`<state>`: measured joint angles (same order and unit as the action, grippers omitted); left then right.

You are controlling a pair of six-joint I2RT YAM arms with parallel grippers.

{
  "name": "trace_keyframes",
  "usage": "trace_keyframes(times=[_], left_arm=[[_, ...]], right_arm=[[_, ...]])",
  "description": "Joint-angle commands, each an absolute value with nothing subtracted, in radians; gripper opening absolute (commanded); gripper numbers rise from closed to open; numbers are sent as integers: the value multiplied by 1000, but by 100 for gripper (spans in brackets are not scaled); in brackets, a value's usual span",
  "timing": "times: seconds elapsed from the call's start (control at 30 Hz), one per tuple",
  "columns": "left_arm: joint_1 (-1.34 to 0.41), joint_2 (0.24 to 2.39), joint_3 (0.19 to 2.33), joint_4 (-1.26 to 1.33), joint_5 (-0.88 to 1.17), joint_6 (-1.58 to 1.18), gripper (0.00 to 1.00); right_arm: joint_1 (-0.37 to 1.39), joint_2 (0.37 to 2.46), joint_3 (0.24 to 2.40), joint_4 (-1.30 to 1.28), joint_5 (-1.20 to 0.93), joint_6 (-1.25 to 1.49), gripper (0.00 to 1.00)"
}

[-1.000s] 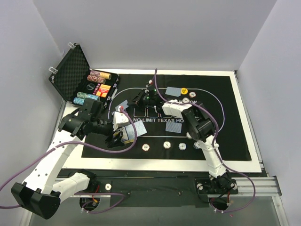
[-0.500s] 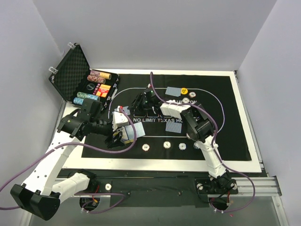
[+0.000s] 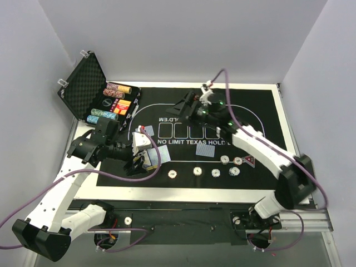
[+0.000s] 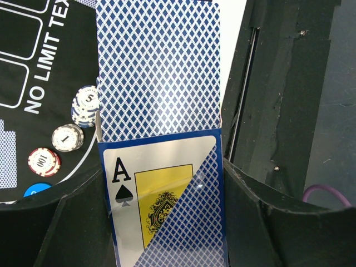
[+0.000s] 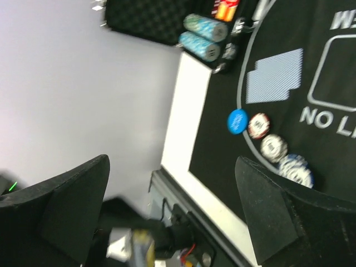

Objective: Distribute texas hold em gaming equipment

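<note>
My left pincer [image 4: 164, 183] is clenched on the deck of playing cards [image 4: 158, 72]. A blue lattice back lies on top, and an ace of spades shows lower down between my fingers. I hold it over the near left part of the black felt mat [image 3: 278, 139], close to the white table [image 3: 194, 193] border. My right pincer [image 5: 171, 162] is released, its fingers wide apart with nothing between them, high above the far middle of the mat.

The mat covers most of the white table top. It is printed with a white oval line, a row of card boxes and the words NO LIMIT TEXAS.

A single card [image 3: 207, 149] lies face down just below the lettering. Two overlapping cards [image 3: 146, 130] lie face down at the oval's left end.

Poker chips [image 3: 196, 171] sit spaced along the near curve of the oval. A few more cluster to their right, beside the red triangular marker [image 3: 248, 162]. At the left end a blue disc button [image 5: 237, 120] lies next to three small chip piles [image 5: 273, 147].

The case [image 3: 83, 83] stands open off the mat's far left corner, its foam-lined lid raised. Rolls of chips [image 3: 105, 115] are packed inside it. Plain pale walls [image 3: 183, 39] close the table in on the left, far and right sides. An aluminium rail [image 3: 303, 216] runs along the near right edge by my right base.
</note>
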<state>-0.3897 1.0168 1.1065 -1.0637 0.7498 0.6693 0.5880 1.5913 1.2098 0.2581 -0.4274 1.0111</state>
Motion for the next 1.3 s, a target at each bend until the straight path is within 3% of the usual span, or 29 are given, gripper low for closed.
trace_keyframes(times=[0.0,0.17,0.33,0.5,0.63,0.87,1.07,1.27], left_arm=[[-383,1008,1117,-1023,799,663,0],[-383,1011,1104,-1025,784,675,0],[-383,1020,1106,-1023,781,672,0],[-383,1028,1104,-1020,770,673,0],[-383,1040,1101,-1011,758,675,0],[-383,1060,1109,-993,755,667,0],[-383,1071,1109,-979,739,666,0],[-383,1078,1115,-979,738,664,0]], right_arm=[[589,1384,1015,337,-500,1057,91],[658,1261,911,384,-531,1077,94],[758,1279,901,331,-520,1025,94],[792,1302,877,431,-534,1085,87],[811,1321,881,434,-549,1095,76],[822,1328,862,443,-554,1114,47],[822,1315,839,423,-561,1106,32],[810,1293,812,410,-555,1103,5]])
